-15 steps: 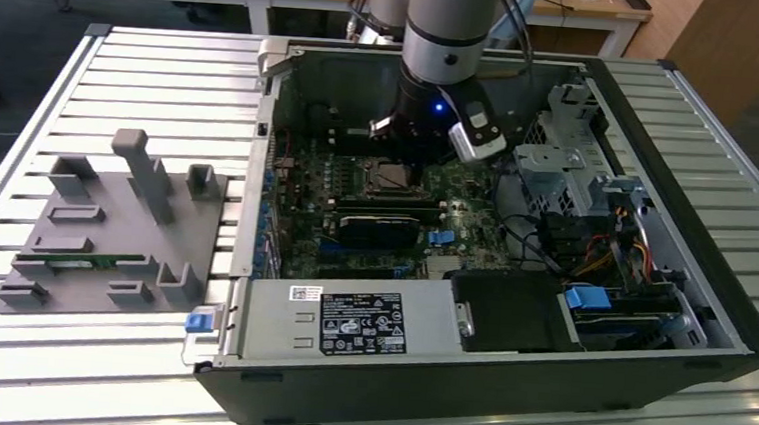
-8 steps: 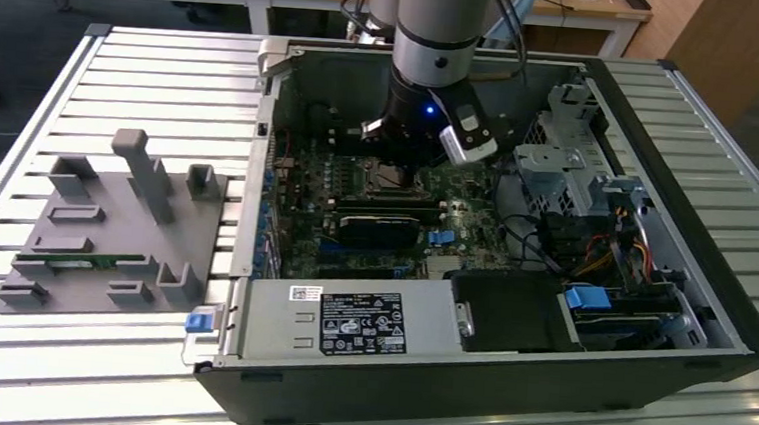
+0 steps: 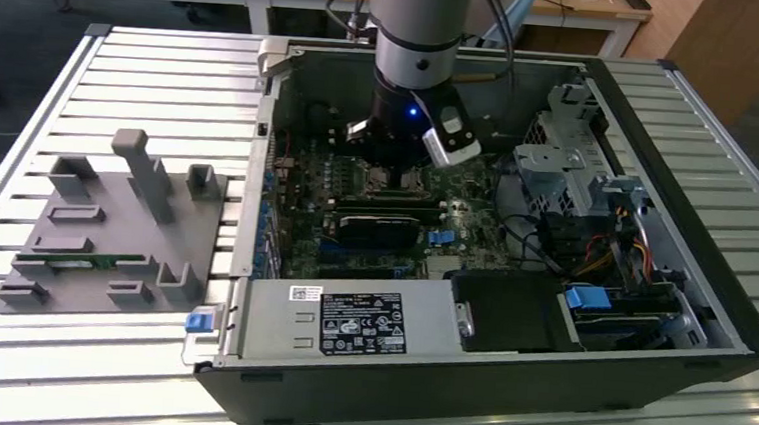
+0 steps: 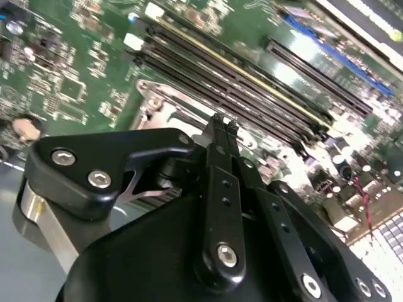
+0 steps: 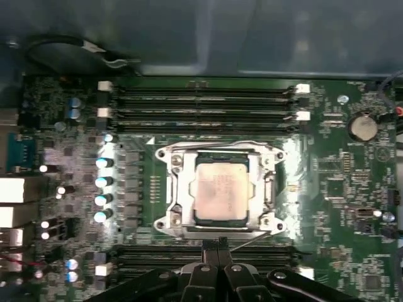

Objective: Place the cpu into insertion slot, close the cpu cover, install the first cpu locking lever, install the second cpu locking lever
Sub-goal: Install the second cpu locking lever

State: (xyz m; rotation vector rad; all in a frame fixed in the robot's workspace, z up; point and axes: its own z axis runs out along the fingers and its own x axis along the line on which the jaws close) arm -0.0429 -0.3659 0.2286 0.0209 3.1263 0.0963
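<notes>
- Pale silvery-beige square cpu [image 5: 219,194] sits mid-frame, silvery metal cover frame [image 5: 220,189] down around it.
- Black hand [image 5: 214,241], fingertips together and empty, hovers beside; lever step likely, needing precise hooking.

Materials: mostly metal, plastic and green circuit board.
The cpu [image 5: 220,194] had a matt pale metal top; the cpu cover [image 5: 171,182] was shiny bare metal. The gripper [image 4: 221,124] was black, semi-gloss, with bright metal screws. The green circuit board [image 5: 340,189] looked glossy. The computer case [image 3: 502,381] was matt dark; the slatted table [image 3: 40,99] was pale metal.
</notes>
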